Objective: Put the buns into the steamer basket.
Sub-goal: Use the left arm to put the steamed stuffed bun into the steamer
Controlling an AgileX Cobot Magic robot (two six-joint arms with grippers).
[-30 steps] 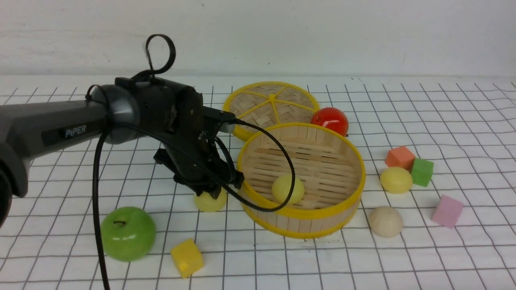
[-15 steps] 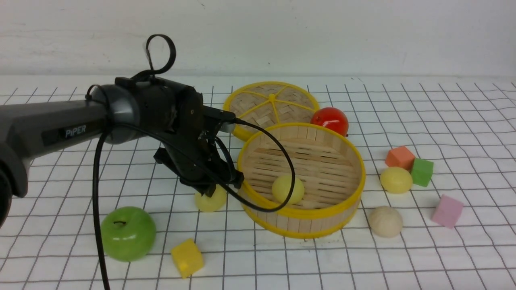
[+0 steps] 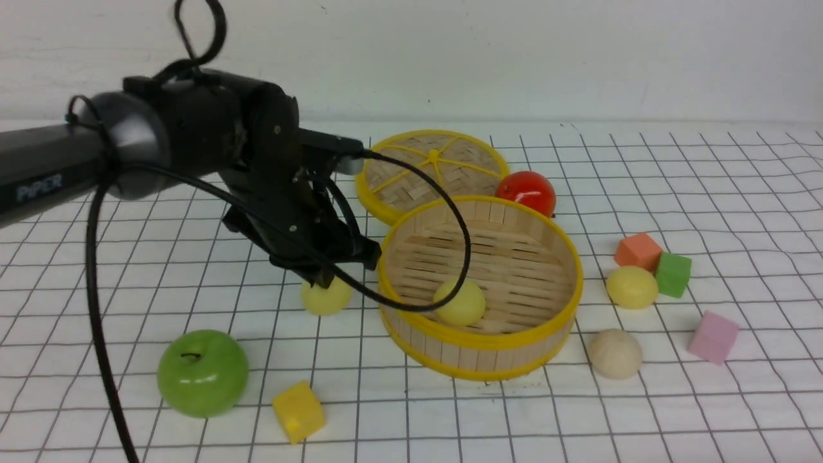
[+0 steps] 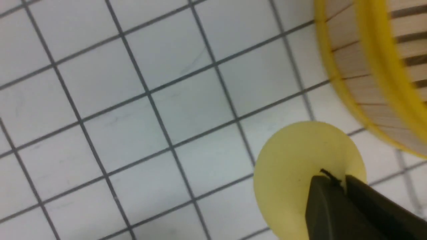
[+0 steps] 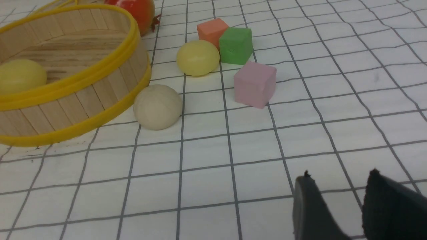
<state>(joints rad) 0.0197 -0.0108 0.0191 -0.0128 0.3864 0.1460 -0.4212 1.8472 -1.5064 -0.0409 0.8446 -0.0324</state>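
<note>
The steamer basket [image 3: 482,341] [image 4: 367,66] [image 5: 83,80] stands mid-table with one pale yellow bun [image 3: 460,303] [image 5: 20,76] on its slatted floor. My left gripper [image 3: 325,280] [image 4: 338,180] is shut, pinching the top of a second pale yellow bun [image 3: 326,296] [image 4: 293,173] just left of the basket wall and slightly above the table. To the basket's right lie a third yellow bun [image 3: 632,287] [image 5: 197,57] and a beige-white bun [image 3: 614,353] [image 5: 157,106]. My right gripper [image 5: 340,175] is open over bare grid cloth, out of the front view.
The woven lid [image 3: 431,167] and a red fruit [image 3: 526,191] lie behind the basket. A green apple [image 3: 203,372] and a yellow cube [image 3: 298,411] sit front left. Orange [image 3: 637,251], green [image 3: 673,274] and pink [image 3: 712,337] cubes stand at the right.
The left gripper closed on the yellow bun beside the basket, then rose and shifted left, carrying the bun up with it. Everything else stayed put.
</note>
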